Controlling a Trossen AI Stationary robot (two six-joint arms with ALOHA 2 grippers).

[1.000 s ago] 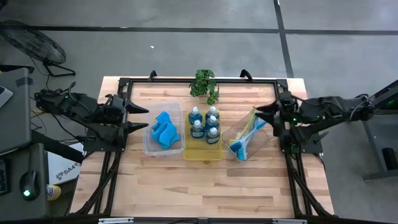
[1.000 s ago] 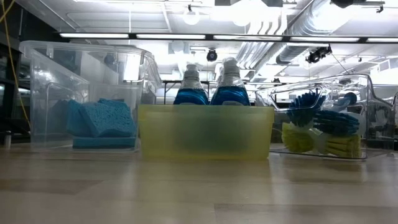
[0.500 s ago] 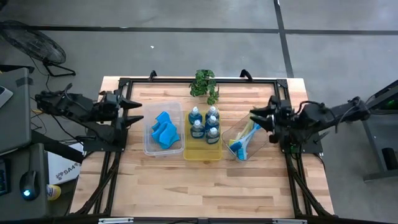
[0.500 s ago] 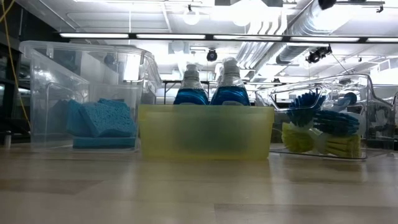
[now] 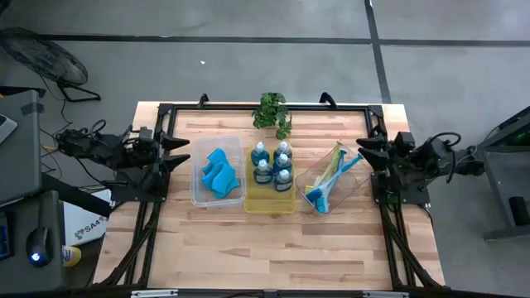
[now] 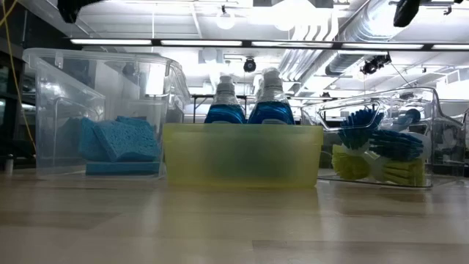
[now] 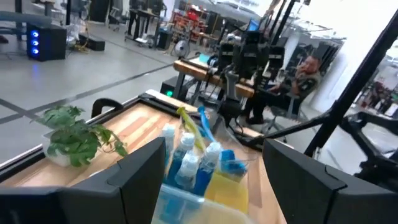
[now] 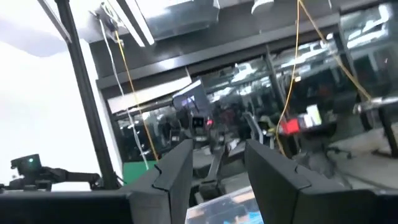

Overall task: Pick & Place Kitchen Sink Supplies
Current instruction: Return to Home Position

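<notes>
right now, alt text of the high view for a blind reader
Table from above: clear bin of blue sponges, yellow tray of soap bottles, clear tray of dish brushes, left to right; potted plant at the far edge. Left gripper and right gripper sit open at the sides.

Wavy blue sponges, stacked loosely in a clear tray, lie just ahead of the spread fingers of the left gripper. Small clear bottles of blue dish soap, upright with pale caps, stand in a yellow tray, between both sets of fingers. Blue and yellow-green long-handled brushes lie slanted in a second clear tray, their handle ends near the parted fingers of the right gripper and their bristle heads farther off.
</notes>
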